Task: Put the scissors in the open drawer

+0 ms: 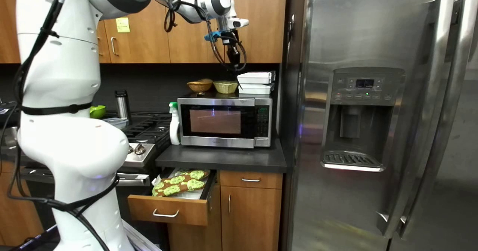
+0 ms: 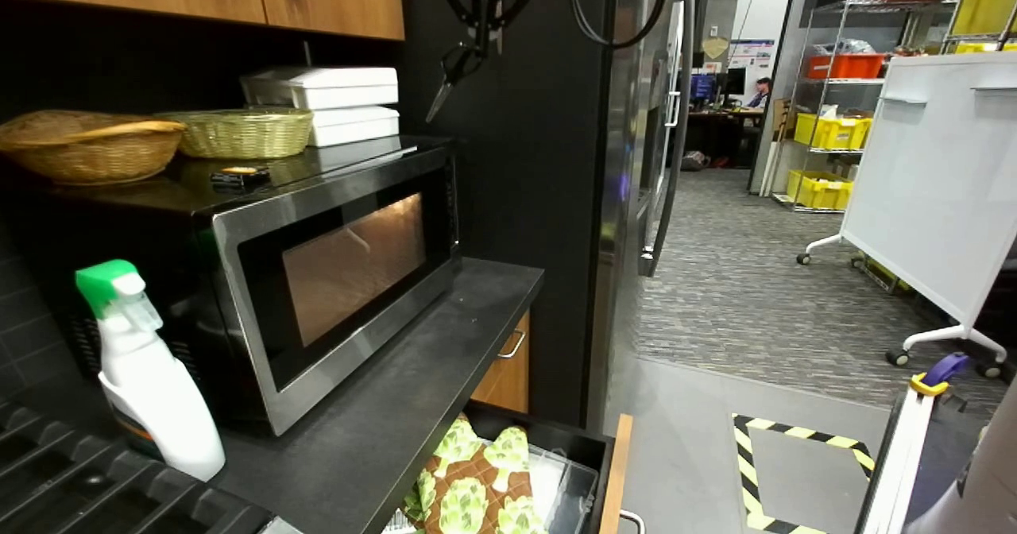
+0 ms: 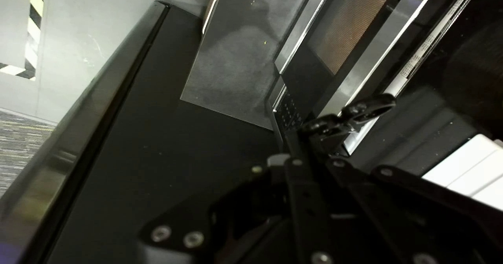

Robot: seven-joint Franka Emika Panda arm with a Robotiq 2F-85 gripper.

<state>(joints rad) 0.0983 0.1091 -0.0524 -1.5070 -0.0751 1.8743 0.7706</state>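
Steel microwave (image 1: 216, 122) on the counter (image 1: 224, 157), green-headed spray bottle (image 1: 174, 129) just left, brown basket (image 1: 199, 86), paler basket (image 1: 225, 87) and stacked white boxes (image 1: 255, 80) on top, left to right, steel refrigerator (image 1: 373, 195) at right, stove (image 1: 149, 131) at left

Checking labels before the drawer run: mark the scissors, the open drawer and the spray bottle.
Scissors (image 2: 444, 91): in an exterior view, on the blade near the finger loops.
Open drawer (image 1: 168, 205): in an exterior view, on the wooden front panel.
Spray bottle (image 2: 159, 403): in an exterior view, on the white body.
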